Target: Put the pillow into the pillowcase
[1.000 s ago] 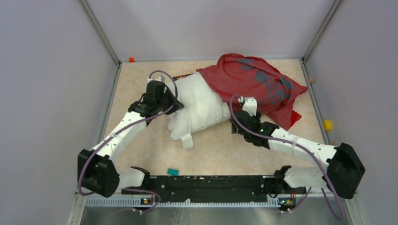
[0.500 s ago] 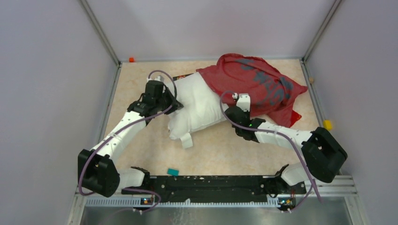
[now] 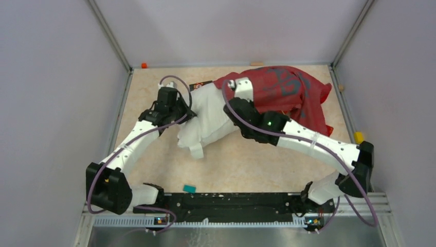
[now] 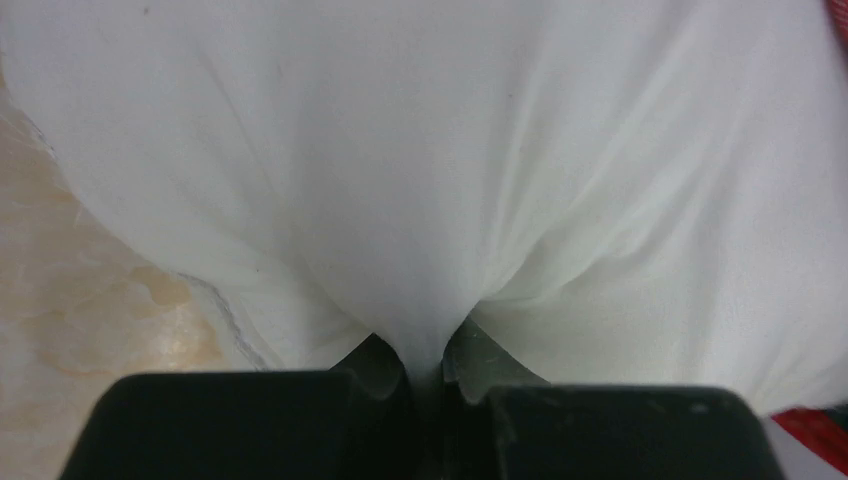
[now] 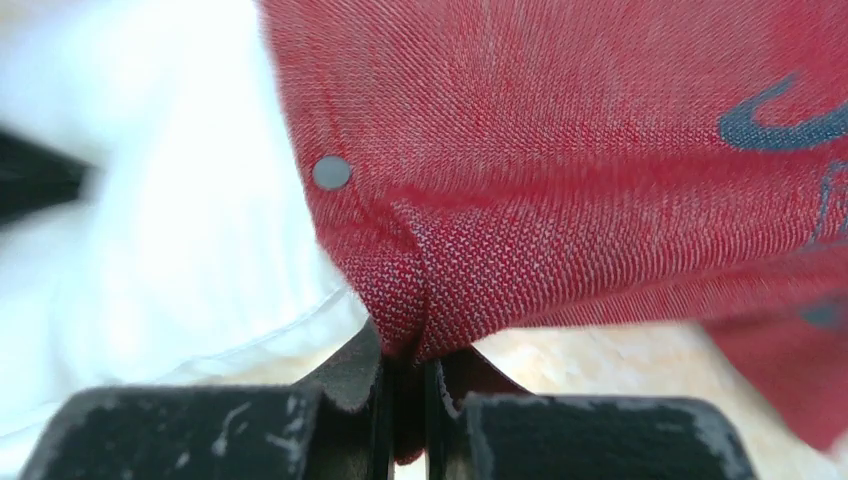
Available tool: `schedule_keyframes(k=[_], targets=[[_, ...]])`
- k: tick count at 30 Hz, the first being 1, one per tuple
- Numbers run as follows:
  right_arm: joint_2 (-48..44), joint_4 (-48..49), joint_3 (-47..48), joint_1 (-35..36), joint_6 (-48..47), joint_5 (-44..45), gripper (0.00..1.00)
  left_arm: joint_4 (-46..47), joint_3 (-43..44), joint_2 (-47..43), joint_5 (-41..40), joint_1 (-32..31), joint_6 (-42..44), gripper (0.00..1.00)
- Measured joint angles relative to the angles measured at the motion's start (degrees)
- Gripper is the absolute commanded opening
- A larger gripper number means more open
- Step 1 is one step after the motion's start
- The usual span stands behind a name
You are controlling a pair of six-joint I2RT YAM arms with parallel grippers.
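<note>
Red pillowcase [image 5: 600, 150] pinched in right tool [image 5: 405, 370]; left tool [image 4: 425, 365] clamps white pillow [image 4: 420, 150].

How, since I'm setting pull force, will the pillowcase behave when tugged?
Probably floppy: the pillowcase bunches into a fold where the right gripper pinches it. Likely light, draping loosely over the pillow. Its woven cloth looks grippy, so slipping seems unlikely.

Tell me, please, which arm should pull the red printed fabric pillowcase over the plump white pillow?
Right, probably: the right gripper is shut on the edge of the red printed pillowcase, while the left gripper pinches the plump white pillow.
</note>
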Motion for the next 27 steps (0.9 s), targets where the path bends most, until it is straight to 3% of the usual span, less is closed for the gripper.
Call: schedule_keyframes(k=[5, 8, 12, 16, 21, 27], targets=[[7.8, -6.8, 22.5, 3.9, -6.6, -2.0, 0.0, -3.6, 3.8, -0.2, -4.3, -2.1, 1.5, 0.04], [12.2, -11.9, 31.4, 0.5, -9.0, -5.7, 0.0, -6.4, 6.7, -0.9, -3.7, -6.3, 2.1, 0.16], [19.0, -15.0, 39.7, -8.0, -9.7, -13.7, 0.0, -10.7, 10.2, -2.4, -1.1, -9.8, 2.8, 0.52], [25.8, -11.6, 40.7, -16.0, -9.0, -20.6, 0.0, -12.5, 13.3, -4.4, 2.6, -10.4, 4.5, 0.96], [34.2, -2.5, 38.8, -19.1, -7.5, -27.6, 0.0, -13.6, 19.4, -5.6, 2.6, -11.5, 8.1, 0.99], [38.1, 1.7, 38.8, -18.8, -6.0, -31.9, 0.0, -15.2, 24.2, -8.1, -4.0, -12.0, 12.2, 0.99]])
